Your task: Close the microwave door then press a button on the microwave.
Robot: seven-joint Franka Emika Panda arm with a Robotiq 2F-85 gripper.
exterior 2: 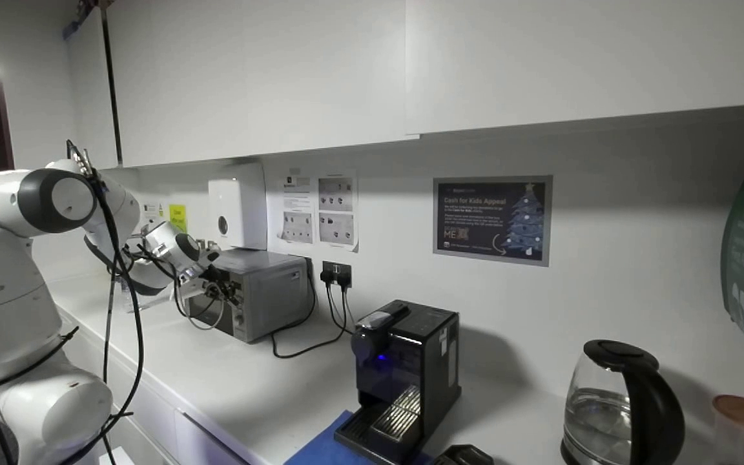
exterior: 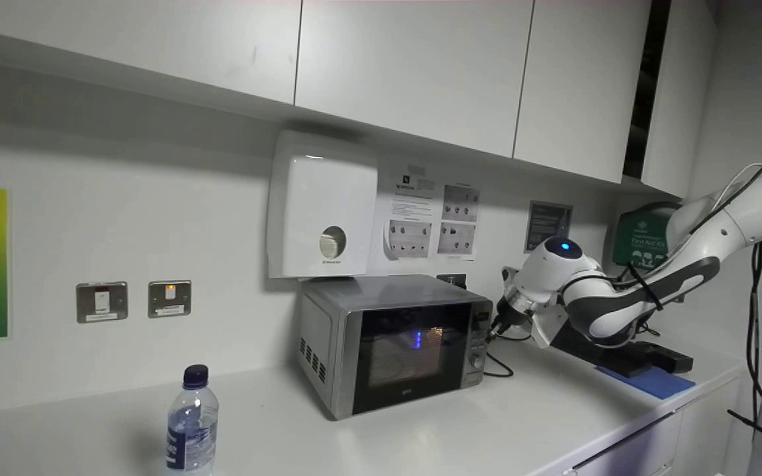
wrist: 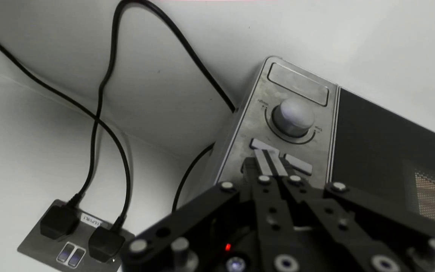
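Your jaws, pinched together and empty, stand at the buttons [wrist: 298, 164]; sideways drift could miss them, pushing too hard could skid the microwave [exterior: 394, 347] across the bench [exterior: 520, 396]

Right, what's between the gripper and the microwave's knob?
In the wrist view: a slim grey button, partly hidden by the fingertips, then the dark arc around the knob.

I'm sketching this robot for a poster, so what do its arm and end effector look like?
The arm is white and rounded, with dark grey covers. Black cables run along it, with black ties, and a blue light glows near the wrist. The end effector is black, with jointed bars, silvery bolt heads and two pale strips at its tip.
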